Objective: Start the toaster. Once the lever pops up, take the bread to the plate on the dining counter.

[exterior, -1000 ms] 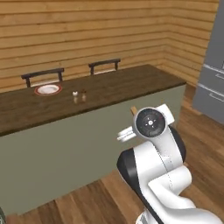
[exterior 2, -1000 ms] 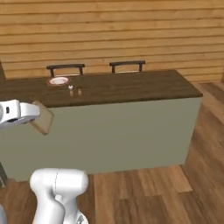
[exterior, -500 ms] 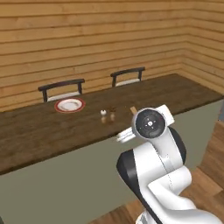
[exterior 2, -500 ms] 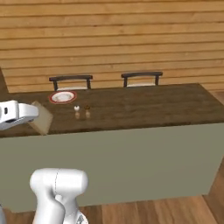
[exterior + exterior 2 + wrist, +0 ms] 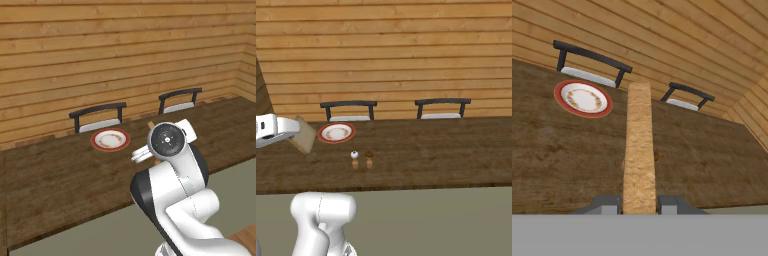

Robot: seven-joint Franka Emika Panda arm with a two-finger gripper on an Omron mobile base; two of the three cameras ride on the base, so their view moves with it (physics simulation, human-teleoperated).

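Observation:
My gripper point(image 5: 639, 204) is shut on the bread point(image 5: 638, 150), a tan slice seen edge-on between the two dark fingertips point(image 5: 607, 204). In the right base view the bread point(image 5: 304, 136) hangs tilted from the hand at the left, over the near left part of the dining counter point(image 5: 436, 155). The plate point(image 5: 336, 133), white with a red rim, lies on the dark wood a little right of and beyond the slice. It shows up and to the left of the bread as the plate point(image 5: 583, 98) in the hand view, and as the plate point(image 5: 110, 139) left of the arm. The toaster and its lever are out of view.
Two small shakers point(image 5: 362, 159) stand on the counter right of the plate, nearer the front edge. Two dark chairs point(image 5: 348, 107) point(image 5: 442, 105) stand behind the counter against a wooden plank wall. The counter's pale front point(image 5: 431, 220) runs below.
The whole picture has shifted: the base has driven up to the counter, so plate, shakers and chairs loom larger. The bread stays in the gripper as before.

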